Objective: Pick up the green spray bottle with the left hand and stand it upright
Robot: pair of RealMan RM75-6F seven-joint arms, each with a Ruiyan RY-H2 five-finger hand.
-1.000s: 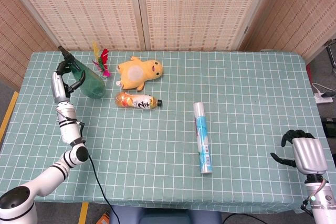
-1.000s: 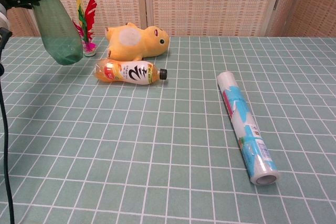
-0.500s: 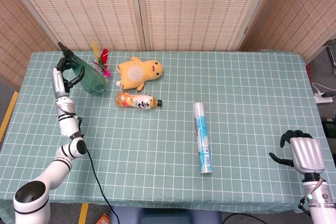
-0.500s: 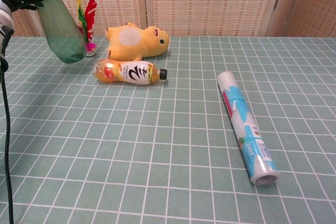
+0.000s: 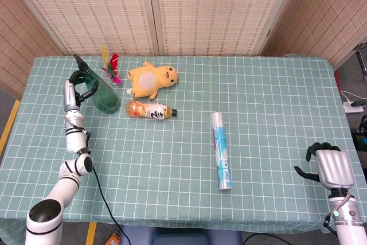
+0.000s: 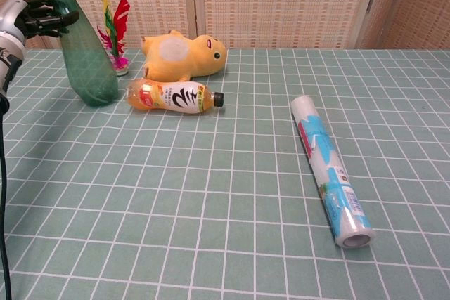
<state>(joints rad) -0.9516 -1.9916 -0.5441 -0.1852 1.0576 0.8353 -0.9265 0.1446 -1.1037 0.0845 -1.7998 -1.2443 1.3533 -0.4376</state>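
The green spray bottle [image 5: 101,92] [image 6: 86,64] stands nearly upright at the table's far left, base on or just above the cloth, its black nozzle pointing up. My left hand [image 5: 75,89] [image 6: 28,19] grips it around the upper neck, fingers wrapped round the green plastic. My right hand [image 5: 327,164] hovers by the table's near right edge with its fingers curled in, holding nothing; the chest view does not show it.
An orange drink bottle [image 5: 148,110] [image 6: 172,97] lies just right of the spray bottle. A yellow plush toy [image 5: 151,78] [image 6: 183,54] and a feathered shuttlecock [image 5: 111,67] [image 6: 115,29] sit behind. A white-and-blue roll [image 5: 221,151] [image 6: 328,168] lies mid-table on the green checked cloth [image 5: 264,101].
My left hand has lowered the spray bottle and turned it only slightly, bringing its base down beside the orange bottle. The right hand has stayed put.
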